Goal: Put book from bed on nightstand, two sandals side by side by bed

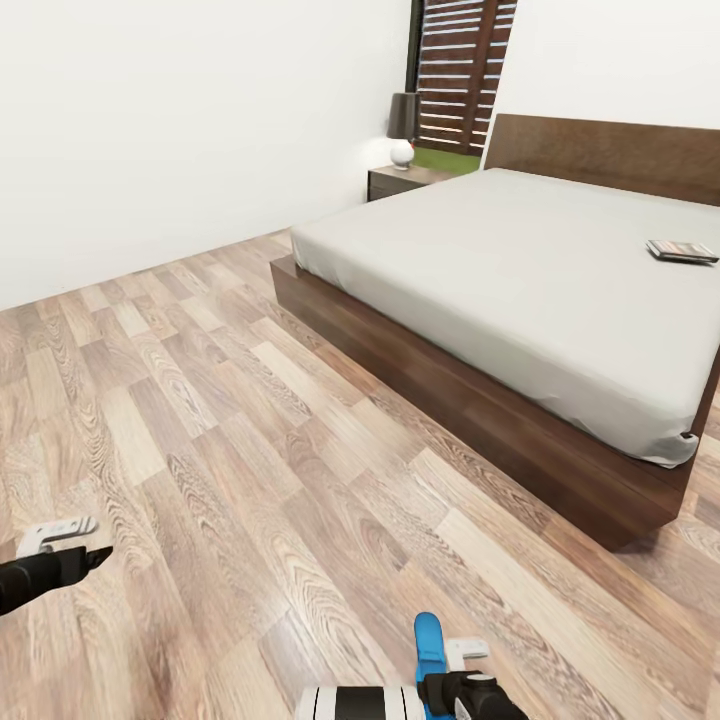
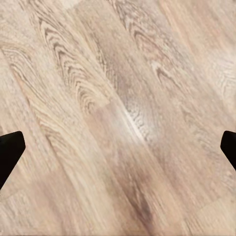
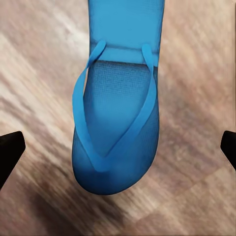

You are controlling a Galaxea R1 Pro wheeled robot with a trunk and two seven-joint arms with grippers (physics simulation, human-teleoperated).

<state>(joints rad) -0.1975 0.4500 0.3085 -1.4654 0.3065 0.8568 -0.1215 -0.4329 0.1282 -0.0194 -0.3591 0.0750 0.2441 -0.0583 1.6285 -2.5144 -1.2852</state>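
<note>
One bright blue sandal (image 3: 117,123) lies on the wood floor directly under my right gripper (image 3: 118,147), which is open; its dark fingertips (image 3: 10,150) stand wide of the sandal's sides without touching it. From the head camera that sandal (image 1: 428,645) shows at the bottom edge beside my right gripper (image 1: 452,668). Low at the left my left gripper (image 1: 68,548) is open over bare floor (image 2: 118,118). The book (image 1: 682,251) rests flat on the pale grey mattress of the bed (image 1: 500,260), near its right side. A dark nightstand (image 1: 398,181) stands at the bed's far corner.
A lamp (image 1: 403,128) with a dark shade and white base sits on the nightstand. A slatted wooden screen (image 1: 462,70) stands behind it. The white wall (image 1: 180,120) runs along the left. Wide wood floor (image 1: 250,420) lies between me and the bed frame (image 1: 470,410).
</note>
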